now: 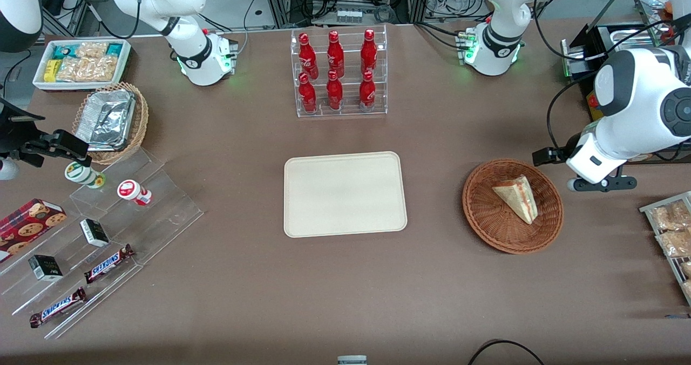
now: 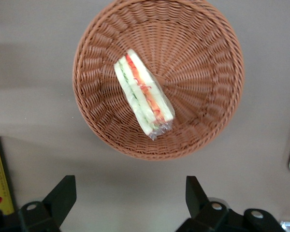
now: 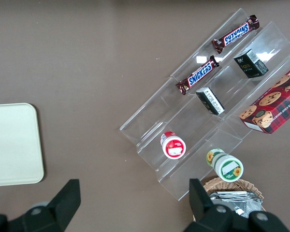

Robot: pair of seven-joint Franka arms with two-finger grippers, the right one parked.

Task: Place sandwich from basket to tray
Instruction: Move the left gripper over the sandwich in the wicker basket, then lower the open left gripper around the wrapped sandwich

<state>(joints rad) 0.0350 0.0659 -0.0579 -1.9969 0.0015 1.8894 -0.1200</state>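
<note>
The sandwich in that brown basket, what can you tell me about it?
The sandwich is a triangular wedge of pale bread with red and green filling showing along its cut edge, wrapped in clear film. It lies alone in the round reddish-brown wicker basket, touching only the weave. The open gripper hovers above the table beside the basket, not touching it.
</note>
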